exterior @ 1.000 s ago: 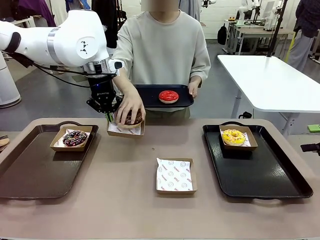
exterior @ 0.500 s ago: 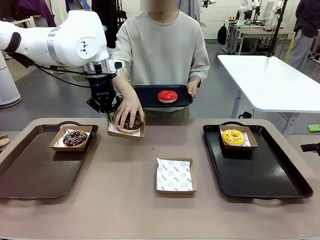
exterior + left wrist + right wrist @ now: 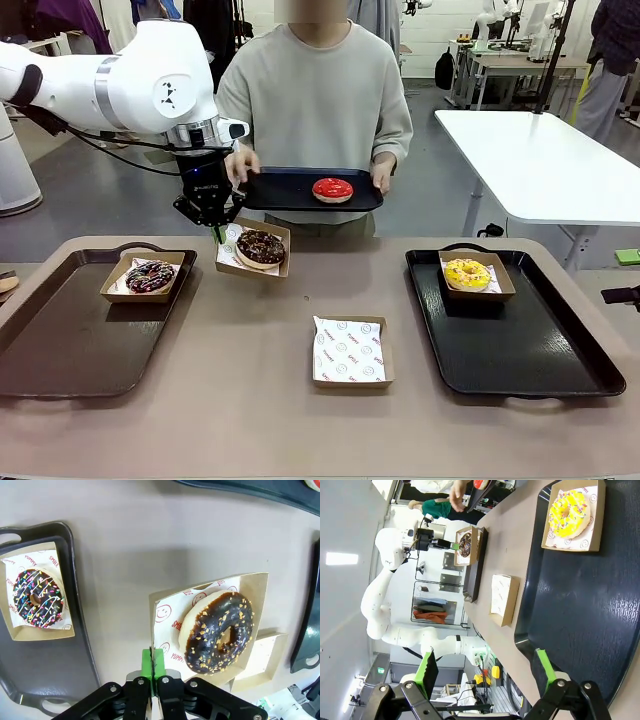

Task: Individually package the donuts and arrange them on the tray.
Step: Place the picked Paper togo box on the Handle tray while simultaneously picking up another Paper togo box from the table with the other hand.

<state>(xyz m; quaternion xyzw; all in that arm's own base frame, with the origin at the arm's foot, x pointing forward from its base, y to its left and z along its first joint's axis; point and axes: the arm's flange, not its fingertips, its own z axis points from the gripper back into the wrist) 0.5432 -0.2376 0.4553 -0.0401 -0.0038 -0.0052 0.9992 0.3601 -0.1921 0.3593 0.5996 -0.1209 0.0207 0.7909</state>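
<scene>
1. The chocolate donut (image 3: 261, 246), flecked with pale sprinkles, lies in an open cardboard box (image 3: 255, 269) lined with printed paper. The box is near the table's (image 3: 250, 420) far edge, left of the middle, and looks tilted. Whether its base touches the table I cannot tell.
2. The left jaws are closed on that box. In the left wrist view the green pads (image 3: 146, 664) pinch its rim and paper liner close to a corner, just beside the donut.
3. The purple-pink sprinkled donut (image 3: 150, 276) sits in its own lined box in the far right corner of the brown tray (image 3: 60, 340), which lies by the table's left edge.
4. The yellow donut (image 3: 467, 273) sits in a lined box in the far left corner of the black tray (image 3: 530, 360), which lies by the table's right edge.
5. The red donut (image 3: 332, 189) rests unboxed on a small dark tray (image 3: 285, 190). The person's left hand (image 3: 383, 173) holds this tray by one end, raised beyond the table's far edge.
6. An empty box (image 3: 348, 351) with a printed liner lies flat in the middle of the table, between the two big trays and nearer the near edge.
7. The right jaws stand wide apart with nothing between them. Their fingers (image 3: 427, 667) hang over the black tray, well apart from the yellow donut.
</scene>
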